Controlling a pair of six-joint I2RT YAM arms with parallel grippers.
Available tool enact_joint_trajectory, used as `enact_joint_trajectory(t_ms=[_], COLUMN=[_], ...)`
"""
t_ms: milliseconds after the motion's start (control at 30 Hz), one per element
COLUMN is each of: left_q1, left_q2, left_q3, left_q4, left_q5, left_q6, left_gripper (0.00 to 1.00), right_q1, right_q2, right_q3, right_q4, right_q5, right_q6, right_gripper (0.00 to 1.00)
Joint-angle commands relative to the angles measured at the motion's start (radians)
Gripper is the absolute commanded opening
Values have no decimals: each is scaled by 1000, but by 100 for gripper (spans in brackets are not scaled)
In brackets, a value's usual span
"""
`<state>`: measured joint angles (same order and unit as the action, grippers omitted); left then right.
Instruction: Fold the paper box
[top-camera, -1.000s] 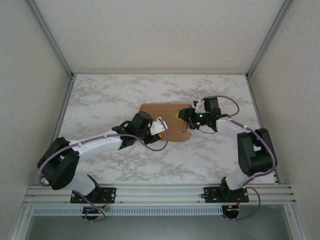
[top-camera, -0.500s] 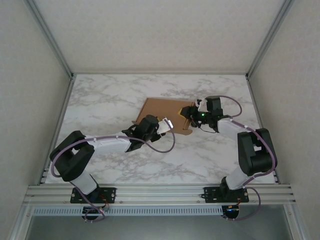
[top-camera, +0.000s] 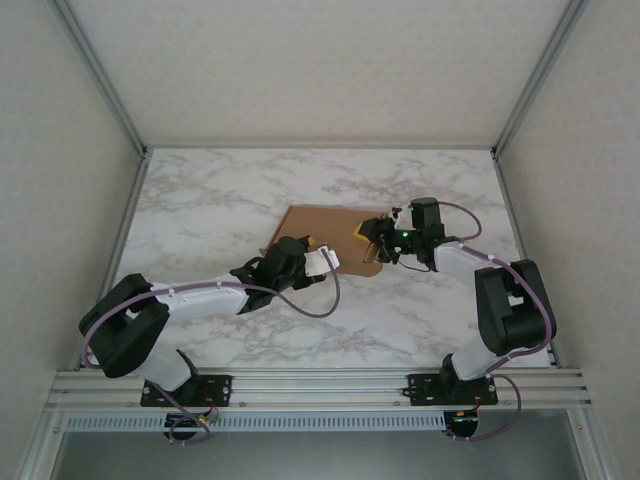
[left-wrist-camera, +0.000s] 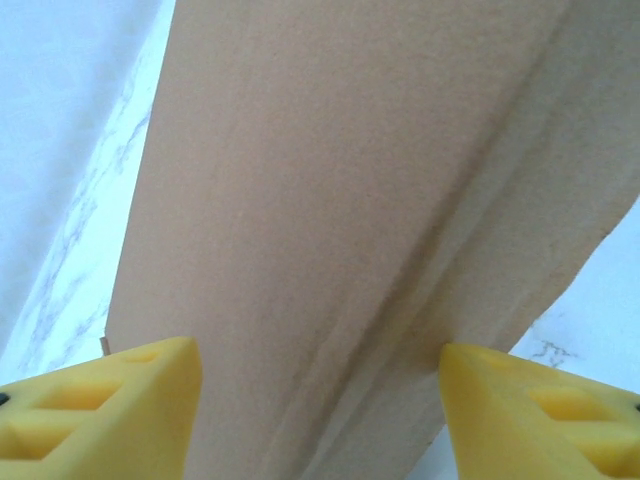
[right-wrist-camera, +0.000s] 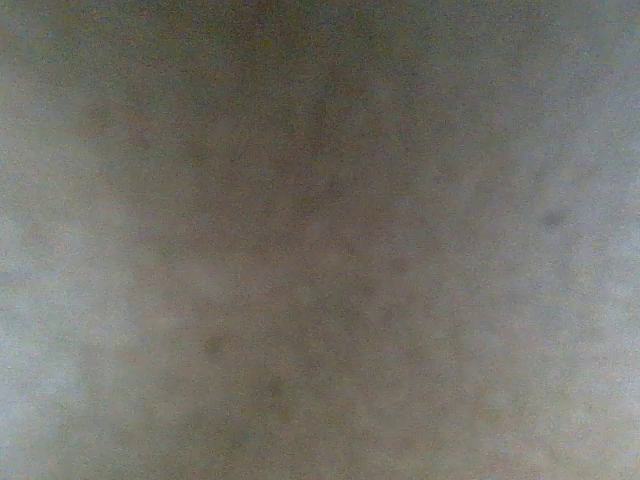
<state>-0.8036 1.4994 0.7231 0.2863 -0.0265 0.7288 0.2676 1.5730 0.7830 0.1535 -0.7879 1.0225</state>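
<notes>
**A:** From the overhead camera, where is the paper box (top-camera: 315, 228) lying?

**B:** It is lying near the middle of the marbled surface (top-camera: 200, 200), mostly flat. The left end effector (top-camera: 322, 260) is reaching in at its near edge. The right end effector (top-camera: 370, 240) is working at its right edge, where a small flap seems to be standing up.

**A:** Is the right one holding that flap?

**B:** I cannot tell from up here. It is touching or just beside the cardboard, but its fingers are too small to read.

**A:** What is the left wrist camera giving us?

**B:** The two yellow fingertips (left-wrist-camera: 100, 405) are standing wide apart at the bottom corners. A broad cardboard panel is rising ahead between them, tilting against the pale surface. I am judging that they are spread and not pinching anything.

**A:** And the right wrist camera?

**B:** It is giving a blurred brown, so cardboard is probably sitting right against the lens. Whether that end effector is wide, narrow or gripping, I cannot tell.

**A:** So how far along are we getting?

**B:** I am reading this as an early stage. A panel and perhaps one flap are being raised, but nothing is forming walls or a closed shape yet. By my judgement, most of the folding and any tucking is waiting to be done.
</notes>
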Motion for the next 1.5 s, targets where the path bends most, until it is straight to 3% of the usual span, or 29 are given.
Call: enact_joint_trajectory(t_ms=[0, 300, 433, 633, 733, 967, 1167, 1467], left_q1=[-4, -19, -38, -72, -74, -77, -83, -83], left_q2=[-8, -50, -60, -41, -41, -76, -147, -162], left_q3=[-28, -69, -106, -120, -121, -83, -37, 78], left_q4=[-47, -8, 116, 275, 329, 276, 151, -187], left_q5=[39, -21, -134, -352, -401, -428, -403, -335], left_q6=[18, 45, 78, 179, 206, 216, 195, 124], left_gripper=[66, 75, 77, 76, 75, 62, 53, 45], right_q1=[19, 18, 19, 24, 25, 26, 25, 20], right_q2=[-47, -66, -62, -80, -91, -113, -132, -194], right_q3=[-16, -40, -66, -62, -64, -79, -80, -68], right_q4=[40, 114, 228, 243, 245, 249, 212, 125], right_q5=[-126, -152, -174, -183, -188, -199, -197, -153], right_q6=[81, 174, 286, 347, 361, 386, 375, 359], right_gripper=[42, 42, 42, 42, 42, 42, 49, 82])
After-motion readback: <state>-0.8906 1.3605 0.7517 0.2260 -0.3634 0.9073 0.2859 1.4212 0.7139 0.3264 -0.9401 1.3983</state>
